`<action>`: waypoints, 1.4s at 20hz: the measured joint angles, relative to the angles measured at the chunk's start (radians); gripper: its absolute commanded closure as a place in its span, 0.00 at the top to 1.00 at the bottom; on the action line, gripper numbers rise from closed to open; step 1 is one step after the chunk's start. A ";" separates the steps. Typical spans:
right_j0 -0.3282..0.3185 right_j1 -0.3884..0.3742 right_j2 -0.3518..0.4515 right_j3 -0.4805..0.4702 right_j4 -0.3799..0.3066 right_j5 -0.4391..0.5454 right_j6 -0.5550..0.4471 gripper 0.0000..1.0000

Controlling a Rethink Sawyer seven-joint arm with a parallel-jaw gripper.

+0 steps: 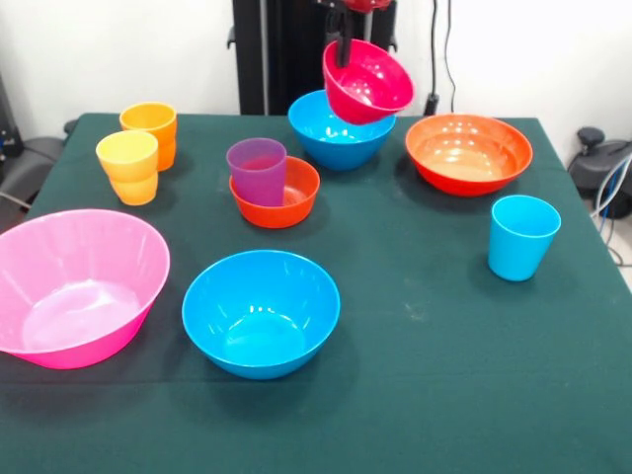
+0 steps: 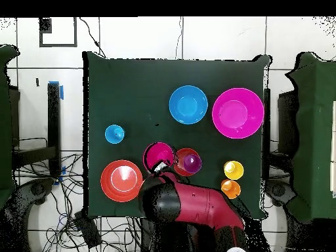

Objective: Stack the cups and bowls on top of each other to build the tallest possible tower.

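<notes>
My gripper (image 1: 343, 47) comes down at the far side and is shut on the rim of the small crimson bowl (image 1: 368, 81), holding it tilted in the air above a medium blue bowl (image 1: 340, 129). The overhead view shows the crimson bowl (image 2: 159, 155) at the arm's tip (image 2: 159, 168). The purple cup (image 1: 257, 171) stands upright inside the small orange bowl (image 1: 292, 202), left of the held bowl. The other blue bowl (image 1: 261, 311), the huge pink bowl (image 1: 74, 286), the wide orange bowl (image 1: 468, 152) and the light blue cup (image 1: 521, 236) stand apart.
The yellow cup (image 1: 128, 166) and the orange cup (image 1: 150, 130) stand together at the far left corner. The green table (image 1: 434, 375) ends near them. Cables and chairs lie beyond the table edges.
</notes>
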 measured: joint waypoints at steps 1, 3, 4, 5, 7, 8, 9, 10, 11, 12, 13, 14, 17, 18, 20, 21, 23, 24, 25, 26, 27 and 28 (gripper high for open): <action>-0.006 0.000 0.003 0.000 -0.008 -0.001 0.000 0.00; -0.034 0.003 0.013 0.002 -0.042 -0.008 0.000 0.00; -0.046 0.006 0.015 0.003 -0.058 -0.012 0.000 0.00; -0.053 0.008 0.016 0.003 -0.068 -0.014 0.000 0.00; -0.077 0.015 0.016 0.004 -0.105 -0.023 0.000 0.00; -0.089 0.021 0.016 0.004 -0.125 -0.027 0.000 0.00; -0.099 0.028 0.015 0.004 -0.145 -0.031 0.000 0.00; -0.104 0.034 0.015 0.004 -0.157 -0.033 0.000 0.00; -0.113 0.043 0.015 0.004 -0.177 -0.035 0.000 0.00; -0.124 0.062 0.012 0.004 -0.213 -0.039 0.000 0.00; -0.127 0.073 0.008 0.003 -0.233 -0.041 0.000 0.00; -0.129 0.080 0.006 0.004 -0.245 -0.042 0.000 0.00; -0.137 0.107 -0.002 0.004 -0.297 -0.049 0.000 0.00; -0.146 0.126 -0.008 0.003 -0.332 -0.056 0.000 0.00; -0.155 0.137 -0.012 0.003 -0.353 -0.061 0.000 0.00; -0.163 0.150 -0.016 0.003 -0.373 -0.065 0.000 0.00; -0.167 0.163 -0.023 0.003 -0.388 -0.069 0.000 0.00; -0.168 0.170 -0.027 0.003 -0.396 -0.072 0.000 0.00; -0.168 0.175 -0.030 0.003 -0.400 -0.073 0.000 0.00; -0.168 0.176 -0.031 0.003 -0.401 -0.074 0.000 0.00; -0.168 0.178 -0.032 0.003 -0.401 -0.074 0.000 0.00; -0.170 0.176 -0.031 0.003 -0.401 -0.074 0.000 0.00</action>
